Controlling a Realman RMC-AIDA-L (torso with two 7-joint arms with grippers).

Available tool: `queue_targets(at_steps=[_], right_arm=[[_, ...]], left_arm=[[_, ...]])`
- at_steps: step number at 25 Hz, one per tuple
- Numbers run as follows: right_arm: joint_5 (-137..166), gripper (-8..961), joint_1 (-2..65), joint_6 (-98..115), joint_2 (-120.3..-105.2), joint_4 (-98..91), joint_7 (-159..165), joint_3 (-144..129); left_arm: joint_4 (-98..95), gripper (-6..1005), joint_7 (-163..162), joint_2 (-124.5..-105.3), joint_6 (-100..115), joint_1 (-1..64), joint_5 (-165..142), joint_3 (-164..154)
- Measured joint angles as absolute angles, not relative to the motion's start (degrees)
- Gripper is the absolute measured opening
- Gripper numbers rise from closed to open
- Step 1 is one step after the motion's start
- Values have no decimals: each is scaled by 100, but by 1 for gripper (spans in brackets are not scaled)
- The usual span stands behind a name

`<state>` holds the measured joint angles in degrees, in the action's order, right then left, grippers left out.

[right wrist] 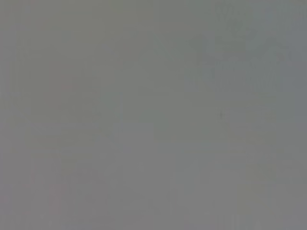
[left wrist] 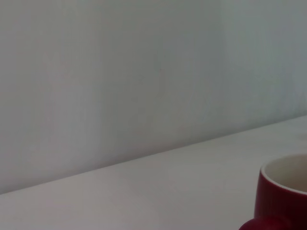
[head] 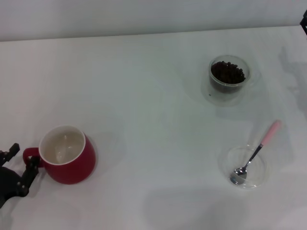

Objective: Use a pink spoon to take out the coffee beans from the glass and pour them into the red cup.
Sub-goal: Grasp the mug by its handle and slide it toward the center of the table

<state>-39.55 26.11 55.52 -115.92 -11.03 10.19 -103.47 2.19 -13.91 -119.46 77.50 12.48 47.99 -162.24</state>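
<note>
Lifting pink spoon [head: 254, 156] from shallow dish [head: 225, 165] risks dragging dish toward glass [head: 229, 79] of coffee beans [head: 228, 73]. Left gripper [head: 20, 165] spread around red cup [head: 67, 154] handle; right gripper barely in view.

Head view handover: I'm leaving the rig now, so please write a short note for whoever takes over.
Left gripper: open, its fingers either side of the red cup handle; cup looks empty.
Right gripper: only its tip in view.
Pink spoon: untouched, its bowl resting in the shallow clear dish.
Glass: beyond the dish, holding the coffee beans.
Done: no scooping yet.
Left: pick up spoon, scoop beans, pour into cup.
</note>
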Motion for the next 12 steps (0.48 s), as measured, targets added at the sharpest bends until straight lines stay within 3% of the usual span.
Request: queue_targets(at_steps=[7, 12], right_arm=[[-3946, 828, 2654, 5552, -11596, -1116, 1051, -10363], [-3937, 829, 2665, 5552, -11600, -1116, 1083, -10372]], left_arm=[[93, 469, -1341, -11943, 7524, 1325, 4848, -16225], [70, 230, -1341, -11947, 7474, 1318, 4870, -16225]])
